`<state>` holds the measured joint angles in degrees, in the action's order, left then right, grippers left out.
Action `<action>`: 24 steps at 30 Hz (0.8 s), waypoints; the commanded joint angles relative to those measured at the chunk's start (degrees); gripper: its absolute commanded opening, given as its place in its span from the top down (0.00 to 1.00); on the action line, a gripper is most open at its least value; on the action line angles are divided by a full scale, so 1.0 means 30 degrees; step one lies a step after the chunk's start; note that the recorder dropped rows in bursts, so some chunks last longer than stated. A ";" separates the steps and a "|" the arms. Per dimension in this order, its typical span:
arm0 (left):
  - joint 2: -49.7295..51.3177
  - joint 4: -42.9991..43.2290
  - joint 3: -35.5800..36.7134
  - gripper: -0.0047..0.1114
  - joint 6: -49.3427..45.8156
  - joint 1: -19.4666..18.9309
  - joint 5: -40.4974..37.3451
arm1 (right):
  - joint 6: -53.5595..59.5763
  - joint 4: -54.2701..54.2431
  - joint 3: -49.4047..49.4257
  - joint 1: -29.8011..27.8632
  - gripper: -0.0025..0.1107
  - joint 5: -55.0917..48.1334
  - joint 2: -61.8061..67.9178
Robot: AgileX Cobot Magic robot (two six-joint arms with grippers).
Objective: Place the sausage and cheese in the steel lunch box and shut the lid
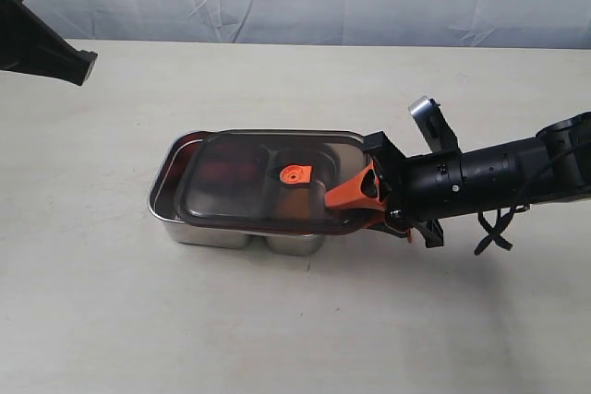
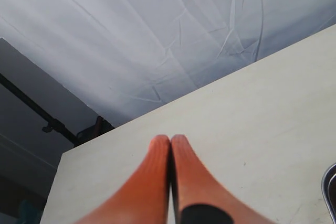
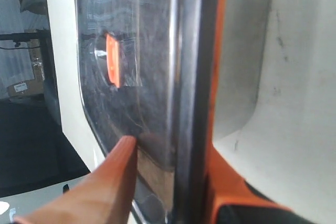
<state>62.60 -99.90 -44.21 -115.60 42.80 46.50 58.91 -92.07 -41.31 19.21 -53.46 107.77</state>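
Right pincer (image 1: 340, 198): clamped on the edge of the dark translucent plastic lid (image 1: 249, 173), holding it for seating; shiny rectangular stainless-steel lunch box (image 1: 185, 223) directly beneath, beyond the fingertips. Left pincer (image 2: 170, 142): together, empty.

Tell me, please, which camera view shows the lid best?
The exterior view: it shows the whole lid resting over the steel lunch box, one edge pinched by the right hand. The right wrist view shows only a stretch of that edge and the orange tab. The left wrist view misses it.
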 commanded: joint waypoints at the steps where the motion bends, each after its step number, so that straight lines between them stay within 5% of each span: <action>1: -0.0168 -0.0015 0.0063 0.96 0.0014 0.0012 -0.0146 | 0.0200 0.0729 0.0058 0.0098 0.69 -0.0018 0.0048; 12: -0.0168 -0.0015 0.0063 0.96 -0.0092 0.0012 -0.0068 | 0.0267 0.1261 0.0058 0.0064 0.68 0.0258 0.0048; 17: -0.0168 -0.0015 0.0063 0.96 -0.0092 0.0012 -0.0028 | 0.0080 0.2187 -0.0232 0.0064 0.43 0.0400 0.0048; 24: -0.0168 -0.0015 0.0063 0.96 -0.0092 0.0012 -0.0028 | -0.0227 0.2261 -0.1072 0.0064 0.45 0.0376 0.0048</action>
<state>62.60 -99.90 -44.21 -115.93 42.80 46.50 58.51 -85.88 -43.50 19.34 -52.14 107.77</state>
